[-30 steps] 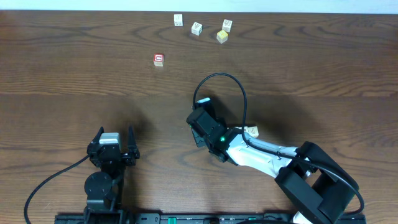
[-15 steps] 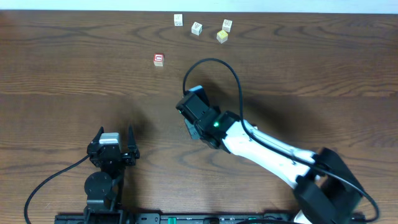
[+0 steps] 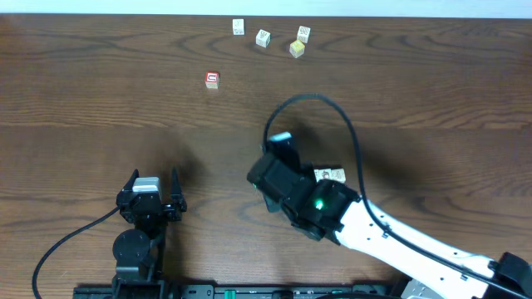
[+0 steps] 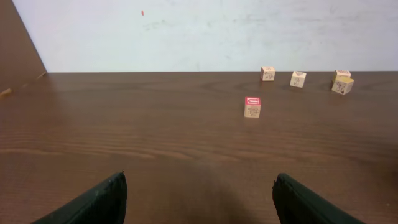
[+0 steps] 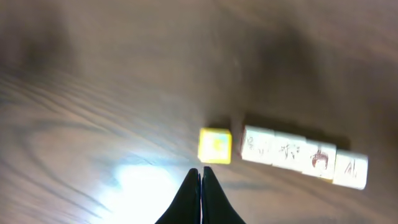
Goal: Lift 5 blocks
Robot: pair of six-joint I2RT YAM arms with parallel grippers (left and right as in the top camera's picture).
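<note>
Overhead view, from the left: the left gripper (image 3: 153, 181) sits at the near edge of the table (image 3: 83, 100), jaws spread wide and holding nothing. Farther off lies the red-faced cube (image 3: 212, 79). To its right, along the far edge, are four loose blocks (image 3: 263, 37), well apart from both arms. Right of centre, the right arm (image 3: 320, 203) leans over a short line of blocks (image 3: 331, 174) that peeks out just beside its wrist.

The right wrist view shows that line whole: a yellow block (image 5: 214, 145) and, a hair apart to its right, four cream blocks (image 5: 289, 151) set end to end. The right gripper (image 5: 200, 170) is pinched fully closed and empty, its tips just short of the yellow block and off the line.

I judge the right gripper to have just risen away from the table, with nothing lifted yet. The next move calls for opening the jaws and lining them up with the row's ends, or with a single block.
</note>
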